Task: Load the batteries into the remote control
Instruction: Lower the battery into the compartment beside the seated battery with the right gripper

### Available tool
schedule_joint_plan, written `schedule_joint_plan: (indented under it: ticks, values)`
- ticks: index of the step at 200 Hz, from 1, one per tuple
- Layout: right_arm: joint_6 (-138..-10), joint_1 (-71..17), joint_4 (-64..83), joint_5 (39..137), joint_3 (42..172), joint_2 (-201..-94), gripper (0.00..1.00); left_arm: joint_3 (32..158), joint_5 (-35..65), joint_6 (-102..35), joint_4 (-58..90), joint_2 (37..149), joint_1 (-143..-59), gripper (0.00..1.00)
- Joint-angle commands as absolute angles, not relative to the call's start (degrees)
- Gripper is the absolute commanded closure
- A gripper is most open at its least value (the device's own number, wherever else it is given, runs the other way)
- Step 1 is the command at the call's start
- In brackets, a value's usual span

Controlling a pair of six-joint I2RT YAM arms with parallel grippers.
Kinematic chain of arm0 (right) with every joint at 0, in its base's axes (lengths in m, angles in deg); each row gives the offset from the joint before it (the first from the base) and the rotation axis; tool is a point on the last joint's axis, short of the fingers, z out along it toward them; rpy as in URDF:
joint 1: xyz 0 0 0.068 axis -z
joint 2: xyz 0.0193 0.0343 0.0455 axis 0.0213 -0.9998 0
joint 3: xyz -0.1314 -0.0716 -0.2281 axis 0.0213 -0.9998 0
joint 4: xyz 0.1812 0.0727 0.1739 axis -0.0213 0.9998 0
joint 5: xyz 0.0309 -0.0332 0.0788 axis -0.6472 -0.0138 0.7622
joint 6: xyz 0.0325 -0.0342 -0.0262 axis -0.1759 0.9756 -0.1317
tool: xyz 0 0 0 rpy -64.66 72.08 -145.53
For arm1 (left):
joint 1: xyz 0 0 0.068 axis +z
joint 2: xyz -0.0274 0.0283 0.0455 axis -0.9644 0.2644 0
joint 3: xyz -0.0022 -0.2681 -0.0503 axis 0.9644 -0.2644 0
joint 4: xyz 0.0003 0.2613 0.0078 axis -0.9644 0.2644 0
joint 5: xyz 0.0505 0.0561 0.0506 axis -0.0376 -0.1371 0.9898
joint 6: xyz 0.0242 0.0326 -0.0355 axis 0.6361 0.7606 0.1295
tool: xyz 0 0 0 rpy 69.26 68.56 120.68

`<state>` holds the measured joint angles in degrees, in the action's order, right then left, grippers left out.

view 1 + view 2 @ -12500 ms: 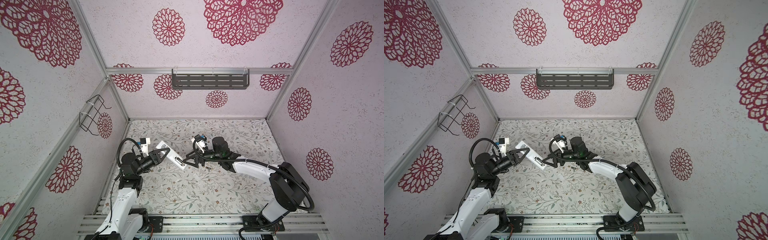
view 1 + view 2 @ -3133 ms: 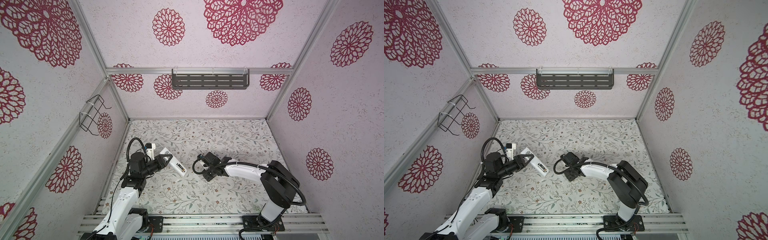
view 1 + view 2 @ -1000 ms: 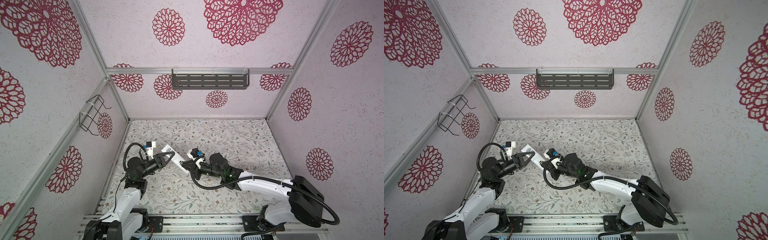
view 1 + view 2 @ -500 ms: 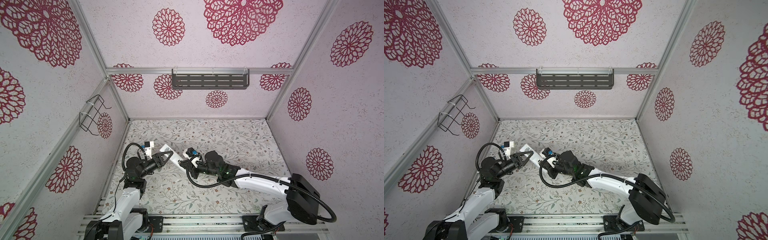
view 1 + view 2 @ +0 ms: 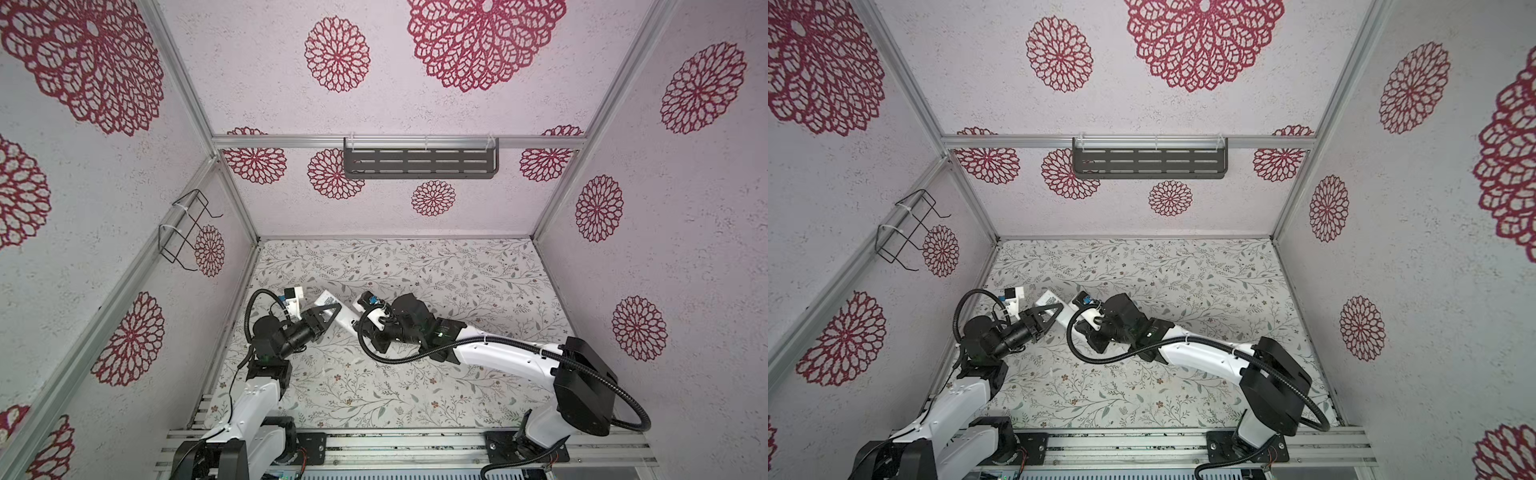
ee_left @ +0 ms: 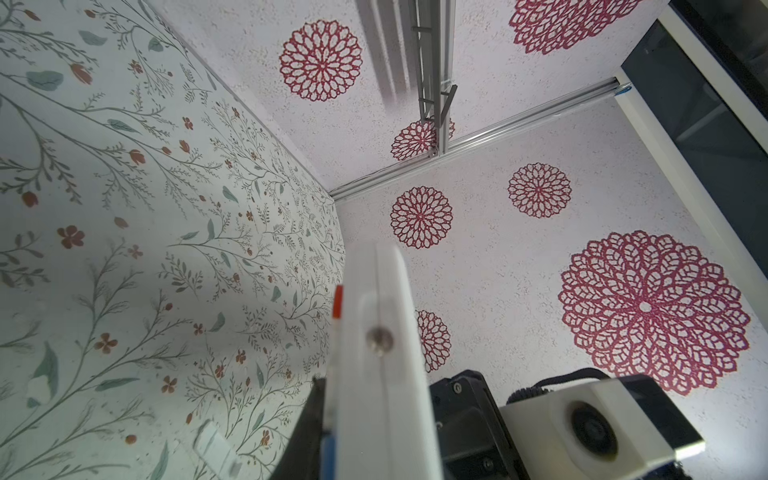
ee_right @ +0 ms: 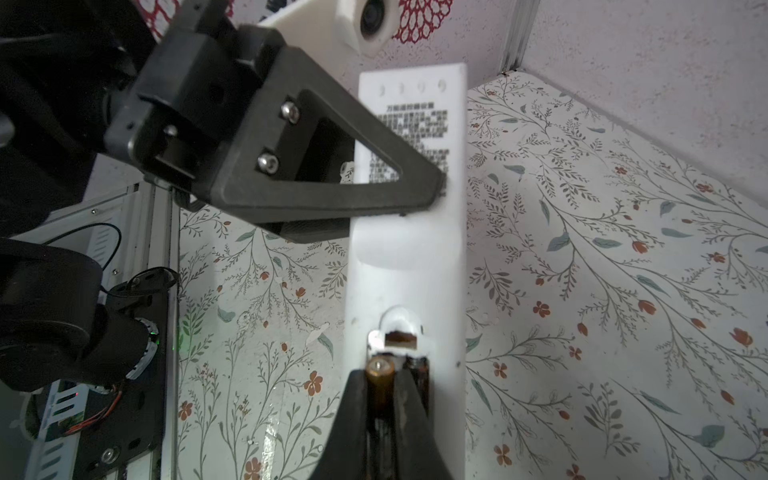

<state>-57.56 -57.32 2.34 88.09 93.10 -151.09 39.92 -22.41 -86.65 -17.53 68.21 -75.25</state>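
My left gripper point(image 5: 334, 309) point(image 5: 1057, 308) is shut on the white remote control point(image 5: 345, 321) point(image 5: 1068, 316) and holds it above the table, its back up. In the right wrist view its black triangular finger point(image 7: 332, 178) lies across the remote control point(image 7: 407, 257) over the printed label. My right gripper point(image 7: 380, 386) is shut on one of the batteries point(image 7: 379, 371), a dark cylinder with a silvery end, at the open bay. A second battery point(image 7: 419, 374) lies in the bay beside it. In the left wrist view the remote control point(image 6: 374, 374) shows edge-on.
The floral table point(image 5: 415, 374) lies under both arms. A wire basket point(image 5: 185, 230) hangs on the left wall and a dark shelf point(image 5: 419, 164) on the back wall. A small pale flat piece point(image 6: 216, 449) lies on the table near the left arm.
My right gripper rose from the table and moved left to the remote's bay end with a battery in it. In the last second it crept a little further left.
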Motion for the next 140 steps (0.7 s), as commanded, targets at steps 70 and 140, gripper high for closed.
schedule_joint_plan:
  ticks: [70,140]
  values:
    - [-57.0,-57.3,12.5,82.3,91.3,-153.8,0.84,42.7,-27.8,-91.1,-26.4,65.1,-76.3,1.00]
    - [-56.4,-57.1,11.5,81.3,92.3,-152.9,0.77,42.8,-27.7,-90.8,-26.1,65.6,-76.4,1.00]
